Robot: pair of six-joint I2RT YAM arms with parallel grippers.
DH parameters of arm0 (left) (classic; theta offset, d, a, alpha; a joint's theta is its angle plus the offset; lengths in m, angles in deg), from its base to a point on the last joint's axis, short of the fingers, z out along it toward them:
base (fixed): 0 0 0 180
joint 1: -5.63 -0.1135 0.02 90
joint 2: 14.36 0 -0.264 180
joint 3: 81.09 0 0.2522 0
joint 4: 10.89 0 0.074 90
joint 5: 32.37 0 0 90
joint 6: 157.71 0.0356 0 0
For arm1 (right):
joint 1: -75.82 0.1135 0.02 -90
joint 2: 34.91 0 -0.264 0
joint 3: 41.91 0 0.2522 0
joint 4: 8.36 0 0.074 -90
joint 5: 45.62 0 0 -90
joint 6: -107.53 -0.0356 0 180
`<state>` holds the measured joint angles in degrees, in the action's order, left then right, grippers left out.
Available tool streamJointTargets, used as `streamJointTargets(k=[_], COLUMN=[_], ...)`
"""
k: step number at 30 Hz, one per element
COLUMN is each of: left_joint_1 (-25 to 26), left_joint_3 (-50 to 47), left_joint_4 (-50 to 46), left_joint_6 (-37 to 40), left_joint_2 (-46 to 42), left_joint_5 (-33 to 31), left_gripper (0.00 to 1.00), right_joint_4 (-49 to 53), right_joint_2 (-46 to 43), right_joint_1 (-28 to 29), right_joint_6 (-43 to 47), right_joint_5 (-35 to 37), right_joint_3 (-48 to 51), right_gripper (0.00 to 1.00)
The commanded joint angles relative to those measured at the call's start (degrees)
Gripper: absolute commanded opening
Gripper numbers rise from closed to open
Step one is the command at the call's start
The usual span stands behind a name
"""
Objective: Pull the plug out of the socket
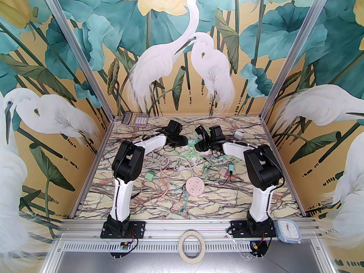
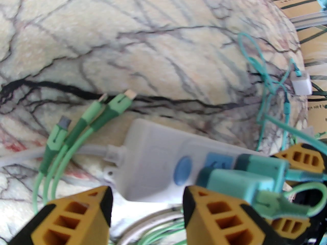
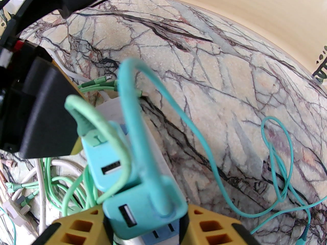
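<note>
A white socket strip (image 2: 153, 162) with a blue button lies at the back middle of the table (image 1: 241, 198). Two plugs stand in it: a teal plug (image 3: 143, 208) with a teal cable and a lighter blue plug (image 3: 107, 162) with a mint cable. My right gripper (image 3: 145, 213) is shut on the teal plug, one yellow finger against each side. Empty slots show in the blue socket face beside the plug. My left gripper (image 2: 147, 193) is open beside the strip. In the top view the two grippers (image 1: 184, 141) (image 1: 200, 146) meet nose to nose.
Loose mint, pink and white cables (image 1: 182, 163) tangle in front of the grippers. A round pink socket (image 1: 194, 187), green adapters (image 1: 150, 176) (image 1: 231, 167) and a white adapter (image 1: 239, 134) lie around. A calculator (image 1: 135, 119) sits at the back left corner.
</note>
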<state>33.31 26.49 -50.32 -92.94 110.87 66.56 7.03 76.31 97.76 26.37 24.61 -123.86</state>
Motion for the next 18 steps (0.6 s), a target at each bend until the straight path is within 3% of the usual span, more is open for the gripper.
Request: streamJointTargets(k=[1, 10, 18], left_joint_1=[0.3, 1.2, 2.0], left_joint_3=[0.2, -0.1, 3.0], left_joint_4=[-1.7, -0.6, -4.7], left_joint_6=[0.6, 0.3, 0.7], left_joint_2=[0.6, 0.2, 3.1], left_joint_5=[-0.1, 1.8, -0.1], left_gripper=[0.51, 0.52, 0.48], right_joint_4=[1.1, -1.3, -1.6], right_joint_2=[-2.9, -7.4, -7.6], right_joint_1=[3.6, 4.3, 5.0], right_joint_6=[-0.6, -6.1, -5.2], right_joint_5=[1.7, 1.9, 5.1], right_joint_3=[2.6, 8.7, 8.4], right_gripper=[0.35, 0.35, 0.32])
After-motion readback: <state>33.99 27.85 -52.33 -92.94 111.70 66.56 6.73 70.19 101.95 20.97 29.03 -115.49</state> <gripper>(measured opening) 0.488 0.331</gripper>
